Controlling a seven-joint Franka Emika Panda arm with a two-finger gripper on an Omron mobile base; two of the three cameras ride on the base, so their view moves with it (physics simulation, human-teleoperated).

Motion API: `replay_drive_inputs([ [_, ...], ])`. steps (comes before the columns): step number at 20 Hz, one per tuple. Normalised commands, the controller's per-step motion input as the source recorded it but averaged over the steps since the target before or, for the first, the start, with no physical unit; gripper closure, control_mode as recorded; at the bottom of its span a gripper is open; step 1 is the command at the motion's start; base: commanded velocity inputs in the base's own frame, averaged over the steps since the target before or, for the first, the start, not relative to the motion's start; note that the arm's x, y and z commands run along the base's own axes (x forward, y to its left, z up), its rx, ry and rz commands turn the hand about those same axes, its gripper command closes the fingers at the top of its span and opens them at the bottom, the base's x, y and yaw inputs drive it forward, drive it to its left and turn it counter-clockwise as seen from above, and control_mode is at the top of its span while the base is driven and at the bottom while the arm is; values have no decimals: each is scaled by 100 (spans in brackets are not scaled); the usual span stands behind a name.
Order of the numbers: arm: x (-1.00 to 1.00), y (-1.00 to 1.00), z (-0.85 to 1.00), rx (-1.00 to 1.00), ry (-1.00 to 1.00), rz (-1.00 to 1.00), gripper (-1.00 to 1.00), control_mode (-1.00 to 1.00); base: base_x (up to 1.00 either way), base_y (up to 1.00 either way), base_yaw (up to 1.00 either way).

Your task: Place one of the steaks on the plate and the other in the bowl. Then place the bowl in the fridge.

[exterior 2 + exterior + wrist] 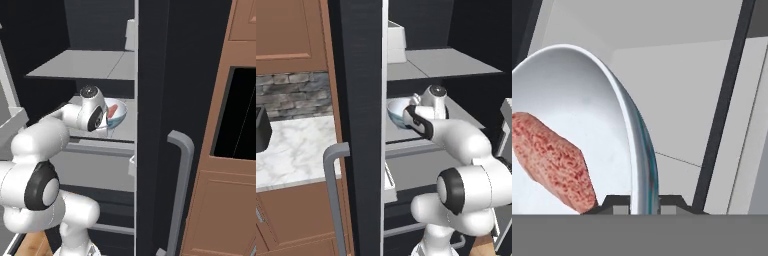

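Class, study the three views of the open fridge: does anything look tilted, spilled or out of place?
Nothing is spilled or damaged. The bowl sits tilted in the hand view, but that camera rolls with the hand. The tool pinches its rim, the steak stays inside, and the bowl is over a grey fridge shelf.

Marble counter (293, 150) under stone backsplash (291, 95); black wall oven (237, 115) in wood.

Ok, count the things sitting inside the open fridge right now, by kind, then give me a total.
Bowl: 1, on the middle shelf, rim between the hand's fingers.
Steak: 1, inside the bowl.
Total: 2
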Motion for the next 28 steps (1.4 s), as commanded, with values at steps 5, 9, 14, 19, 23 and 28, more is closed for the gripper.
replay_drive_inputs([
  [5, 50, 0, -78, 0, 0, 0, 100, -100, 0, 0, 0],
  [9, 57, 0, -81, 0, 0, 0, -100, -100, 0, 0, 0],
  [14, -5, -1, -11, 0, -5, 0, -100, -100, 0, 0, 0],
  [19, -26, 0, 0, 0, -12, 0, -100, -100, 0, 0, 0],
  [23, -56, 0, 10, 0, -30, 0, -100, -100, 0, 0, 0],
  [28, -86, 0, 80, 3, -33, 0, -100, -100, 0, 0, 0],
])
